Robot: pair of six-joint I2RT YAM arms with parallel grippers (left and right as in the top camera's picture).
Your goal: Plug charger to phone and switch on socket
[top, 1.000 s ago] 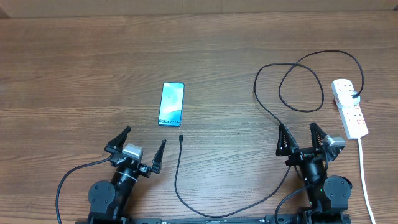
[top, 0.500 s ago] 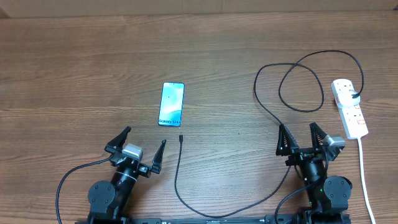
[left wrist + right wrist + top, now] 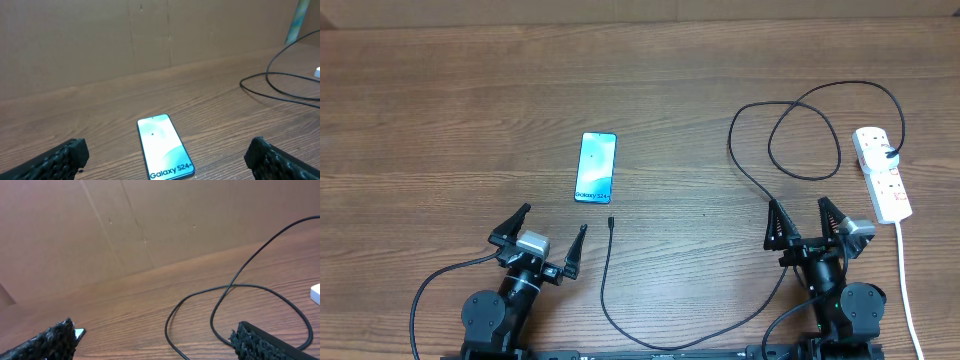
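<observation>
The phone (image 3: 596, 167) lies flat on the wooden table (image 3: 440, 110), its blue-teal screen up and the "Galaxy" edge toward the arms. The charger's small black plug tip (image 3: 611, 223) rests just below the phone, apart from it. The thin black cable runs along the near edge, then loops up to the white socket (image 3: 882, 175) at the right, where a black plug sits. My left gripper (image 3: 554, 222) stands open beside the tip. It faces the phone (image 3: 162, 145) with nothing between its jaws. My right gripper (image 3: 799, 206) is open and empty near the cable loops (image 3: 230, 286).
A thick white cord (image 3: 905, 280) runs from the socket down past the right arm's base. A brown cardboard wall (image 3: 150, 35) closes the far side of the table. The cable loop (image 3: 241, 82) lies to the right of the phone.
</observation>
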